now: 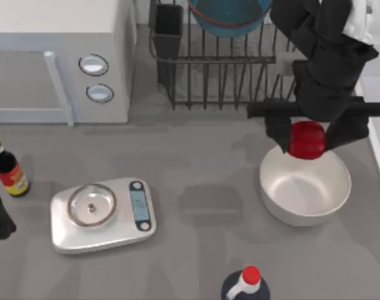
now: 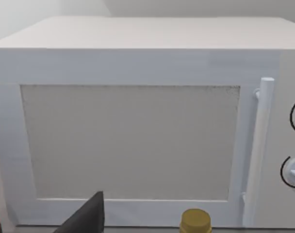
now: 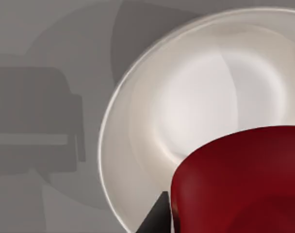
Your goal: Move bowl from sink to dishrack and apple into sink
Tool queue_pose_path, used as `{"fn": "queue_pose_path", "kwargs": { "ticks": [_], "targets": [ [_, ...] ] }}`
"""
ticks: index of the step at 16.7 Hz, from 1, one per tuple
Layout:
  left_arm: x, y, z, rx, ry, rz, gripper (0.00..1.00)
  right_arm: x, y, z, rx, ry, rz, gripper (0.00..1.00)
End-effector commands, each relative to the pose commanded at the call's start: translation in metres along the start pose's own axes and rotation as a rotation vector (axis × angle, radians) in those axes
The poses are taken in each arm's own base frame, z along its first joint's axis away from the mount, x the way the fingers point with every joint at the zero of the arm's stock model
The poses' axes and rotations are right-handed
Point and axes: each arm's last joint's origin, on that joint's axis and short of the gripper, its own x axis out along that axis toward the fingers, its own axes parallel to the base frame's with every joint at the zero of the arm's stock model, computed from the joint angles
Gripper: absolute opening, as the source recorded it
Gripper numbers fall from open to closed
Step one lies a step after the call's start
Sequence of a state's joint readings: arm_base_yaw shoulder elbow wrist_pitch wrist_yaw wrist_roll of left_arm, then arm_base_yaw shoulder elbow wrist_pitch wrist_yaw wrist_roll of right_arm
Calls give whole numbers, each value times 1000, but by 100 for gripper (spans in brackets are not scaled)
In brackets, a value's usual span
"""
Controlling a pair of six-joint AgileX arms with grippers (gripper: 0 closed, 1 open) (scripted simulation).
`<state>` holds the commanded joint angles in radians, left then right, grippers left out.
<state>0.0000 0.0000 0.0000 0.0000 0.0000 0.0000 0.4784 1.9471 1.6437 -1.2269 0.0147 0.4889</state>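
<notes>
Above white bowl (image 1: 305,187) rim, claw-held apple (image 1: 307,139)

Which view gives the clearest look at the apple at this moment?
The top view: the whole apple sits between the right gripper's fingers, above the far rim of the white bowl. The right wrist view shows part of it close up, cut off by the frame. The left wrist view faces the microwave.
</notes>
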Motion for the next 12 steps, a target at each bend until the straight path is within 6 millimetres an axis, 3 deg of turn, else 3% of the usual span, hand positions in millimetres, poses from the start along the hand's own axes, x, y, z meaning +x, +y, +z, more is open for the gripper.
{"fn": "queue_pose_path", "kwargs": {
  "ticks": [3,6,12],
  "targets": [
    [0,0,0,0,0,0,100,3,-1,0,3,1,5,0],
    [0,0,0,0,0,0,100,12,-15,5,24,-23,62,0],
    [0,0,0,0,0,0,100,52,-80,20,81,-231,291,0]
  ]
}}
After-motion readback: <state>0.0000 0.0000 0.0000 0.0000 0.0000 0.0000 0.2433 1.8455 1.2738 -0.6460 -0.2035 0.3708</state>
